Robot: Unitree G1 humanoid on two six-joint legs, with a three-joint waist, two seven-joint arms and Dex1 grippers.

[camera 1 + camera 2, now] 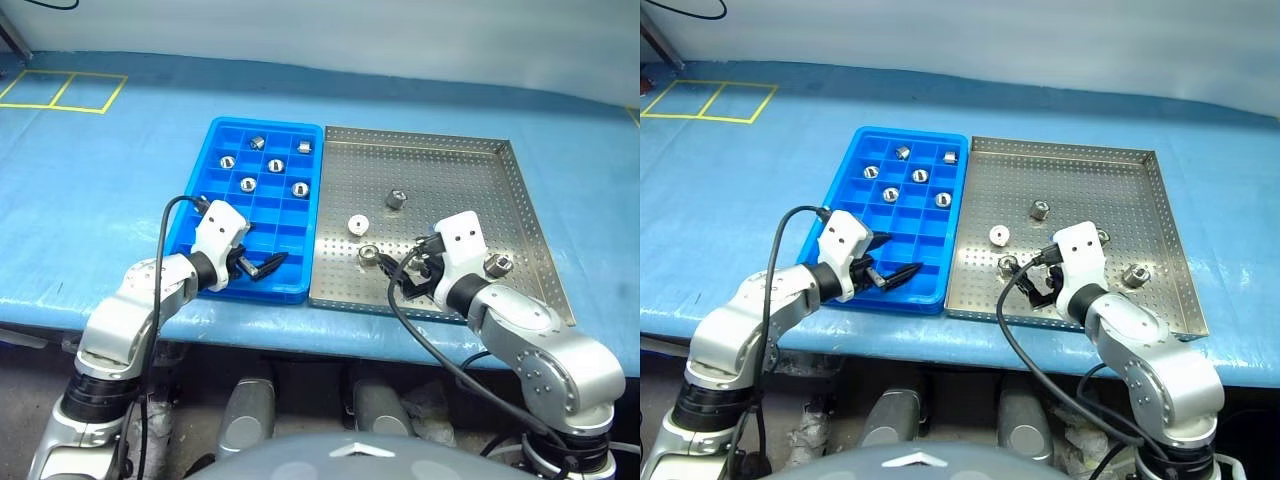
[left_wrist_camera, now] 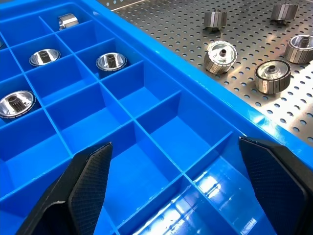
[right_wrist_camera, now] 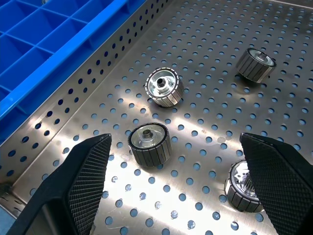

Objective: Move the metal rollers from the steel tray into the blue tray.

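On the blue desk [image 1: 100, 200], our right gripper [image 3: 171, 186], fingers wide, hovers over the steel tray [image 1: 500, 150]; nearest roller [image 3: 149, 144] at eleven o'clock; left fingers [image 2: 88, 186] wide too.

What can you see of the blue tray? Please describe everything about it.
The blue tray is a bright blue rectangle, plastic by its gloss, divided into a grid of small square compartments. It lies flat on the blue table cover, its long side against the steel tray. Six metal rollers sit in separate compartments at its far half; the near compartments are empty. The open left tool hovers over its near end.
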